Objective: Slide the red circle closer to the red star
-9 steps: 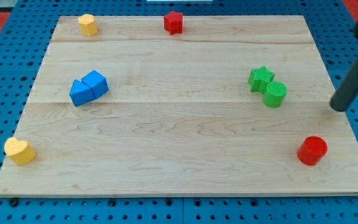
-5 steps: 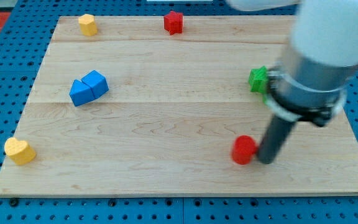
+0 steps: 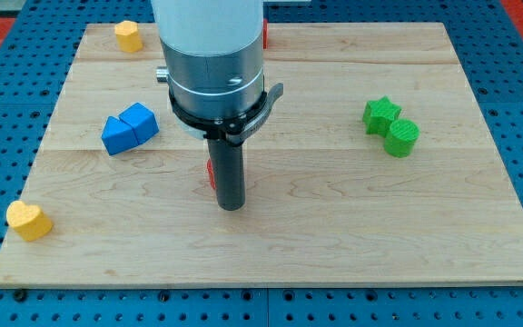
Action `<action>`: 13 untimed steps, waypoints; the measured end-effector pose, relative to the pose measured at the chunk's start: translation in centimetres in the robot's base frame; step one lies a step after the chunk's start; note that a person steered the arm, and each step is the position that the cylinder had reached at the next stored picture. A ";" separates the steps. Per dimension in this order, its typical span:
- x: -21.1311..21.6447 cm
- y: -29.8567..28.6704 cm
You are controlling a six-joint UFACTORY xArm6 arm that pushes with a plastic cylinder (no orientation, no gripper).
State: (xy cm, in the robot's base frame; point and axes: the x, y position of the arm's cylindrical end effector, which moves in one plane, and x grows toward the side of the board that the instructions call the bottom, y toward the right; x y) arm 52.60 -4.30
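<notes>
The red circle [image 3: 210,173] shows only as a thin sliver at the left side of my rod, near the board's middle; the rest is hidden behind the rod. My tip [image 3: 231,206] rests on the board just right of and below it, touching or nearly so. The red star [image 3: 264,33] sits at the view's top edge of the board, mostly hidden behind the arm's wide body; only a red strip shows.
Two blue blocks [image 3: 129,128] touch each other at the left. A green star [image 3: 381,114] and a green cylinder [image 3: 402,138] touch at the right. A yellow block [image 3: 129,35] lies at top left, a yellow heart [image 3: 28,221] at bottom left.
The red circle has been pushed from the board's bottom right toward the left and up to near the middle. My rod moved left with it.
</notes>
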 end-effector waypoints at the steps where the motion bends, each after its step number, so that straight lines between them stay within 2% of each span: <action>1: 0.0 -4.3; 3: -7.3 4.4; 4: -3.6 7.0; 5: -2.1 4.3; 6: -6.0 2.5; 8: -12.3 7.7; 10: -13.7 13.1; 11: -17.8 8.8; 13: -18.9 6.5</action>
State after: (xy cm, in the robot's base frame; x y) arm 33.67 2.22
